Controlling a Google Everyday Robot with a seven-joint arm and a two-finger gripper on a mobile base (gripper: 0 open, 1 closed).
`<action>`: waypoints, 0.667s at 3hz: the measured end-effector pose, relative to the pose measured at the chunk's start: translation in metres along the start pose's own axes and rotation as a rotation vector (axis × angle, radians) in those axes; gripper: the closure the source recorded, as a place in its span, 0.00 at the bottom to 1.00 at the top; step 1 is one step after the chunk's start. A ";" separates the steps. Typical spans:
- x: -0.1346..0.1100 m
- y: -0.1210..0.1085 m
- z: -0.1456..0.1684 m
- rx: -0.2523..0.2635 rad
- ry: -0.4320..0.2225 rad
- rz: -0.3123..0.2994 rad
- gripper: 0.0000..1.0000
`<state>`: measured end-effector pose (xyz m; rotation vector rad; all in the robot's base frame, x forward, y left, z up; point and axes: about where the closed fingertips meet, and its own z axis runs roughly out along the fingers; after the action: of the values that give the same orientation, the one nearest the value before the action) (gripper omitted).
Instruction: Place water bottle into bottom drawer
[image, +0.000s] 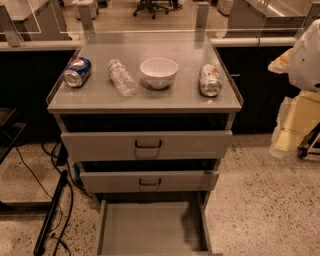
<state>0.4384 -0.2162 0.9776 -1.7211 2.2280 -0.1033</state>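
The water bottle (122, 77), clear and crinkled with a white cap, lies on its side on the cabinet top (145, 100), between a blue Pepsi can (77, 71) and a white bowl (159, 72). The bottom drawer (150, 227) is pulled out at the bottom of the frame, and its flat grey floor is bare. My arm's white shell (309, 52) enters at the right edge. The gripper (306, 142) hangs low at the far right, well clear of the cabinet and to the right of the drawers, far from the bottle.
A silver-green can (210, 80) lies at the right of the cabinet top. The two upper drawers (148, 145) with dark handles stand slightly open. Black cables (52, 215) lie on the floor at the left. A dark counter runs behind.
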 end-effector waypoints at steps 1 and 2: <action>0.000 0.000 0.000 0.000 0.000 0.000 0.00; -0.008 -0.008 0.001 0.025 0.016 0.038 0.00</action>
<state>0.4476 -0.2103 0.9805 -1.6702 2.2594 -0.1362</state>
